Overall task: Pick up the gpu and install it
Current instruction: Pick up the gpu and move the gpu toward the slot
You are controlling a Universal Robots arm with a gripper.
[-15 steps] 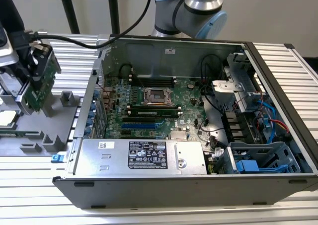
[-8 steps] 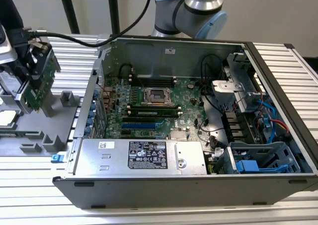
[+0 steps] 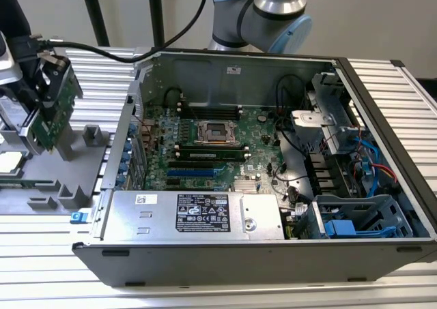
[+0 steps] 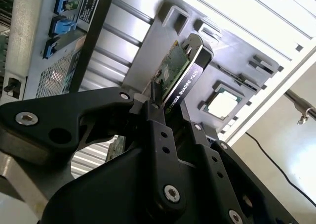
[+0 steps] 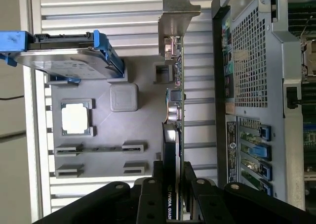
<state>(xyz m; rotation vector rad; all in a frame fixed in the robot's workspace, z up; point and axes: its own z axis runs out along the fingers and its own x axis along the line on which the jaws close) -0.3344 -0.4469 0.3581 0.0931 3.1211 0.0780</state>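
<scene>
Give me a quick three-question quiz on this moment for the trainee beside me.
1. True or false: the gripper is shut on the gpu.
2. Where is the gpu? A) seated in the motherboard; B) in the gripper, over the grey tray, outside the computer case; C) lying on the power supply.
3. In the exterior view, on which side of the computer case is the gpu?

Key: 1 true; 2 B; 3 the exterior view's left.
</scene>
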